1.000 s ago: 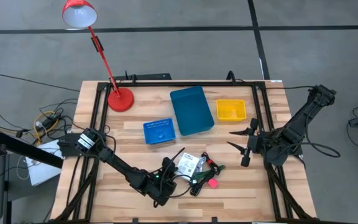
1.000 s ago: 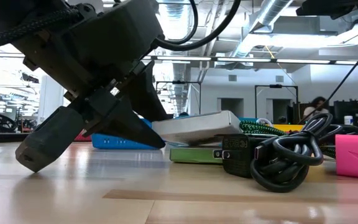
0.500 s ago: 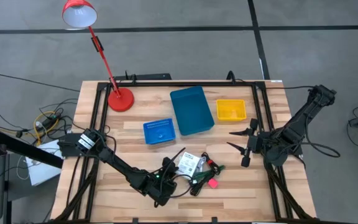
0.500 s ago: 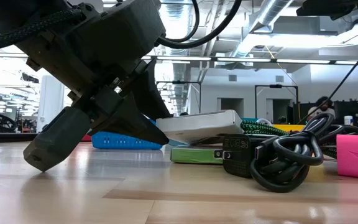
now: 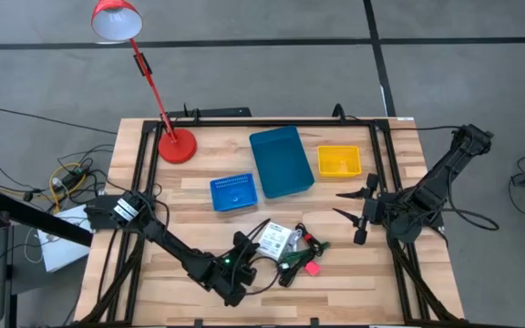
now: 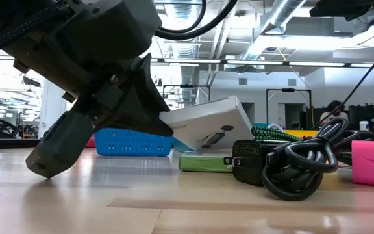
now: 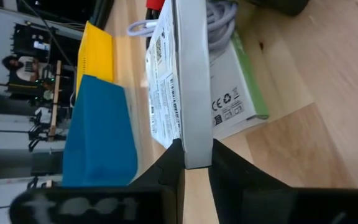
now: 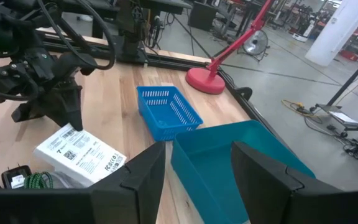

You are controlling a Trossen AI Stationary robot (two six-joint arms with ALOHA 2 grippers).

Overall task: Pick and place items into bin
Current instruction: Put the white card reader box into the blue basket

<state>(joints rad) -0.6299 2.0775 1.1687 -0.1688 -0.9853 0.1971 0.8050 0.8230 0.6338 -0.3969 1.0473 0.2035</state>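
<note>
From above, the left gripper point(image 5: 247, 252) sits low at the near middle of the table point(image 5: 199, 205), at the left edge of the white printed packet point(image 5: 279, 240), but the arm hides how the fingers meet it. The left wrist view settles that: the two dark fingers point(image 7: 166, 168) are pressed together on the packet's thin edge, with the printed face turned to one side and a green-edged flat item point(image 7: 241, 87) lying on the wood just beside it. The low view adds what neither shows: the packet point(image 6: 210, 123) is tipped up, its gripped end raised off the table while its other end leans down toward the black charger with coiled cable point(image 6: 291, 166); a pink piece point(image 6: 373, 162) lies at the far right of that cluster. The blue basket point(image 5: 234, 192) stands behind the packet, the teal bin point(image 5: 281, 161) to its right and farther back, and the yellow bin point(image 5: 339, 162) farther right again. The right gripper point(image 5: 354, 206) waits above the table's right side with its fingers apart and nothing between them, well apart from the packet. A red lamp point(image 5: 177, 144) stands at the far left corner.
</note>
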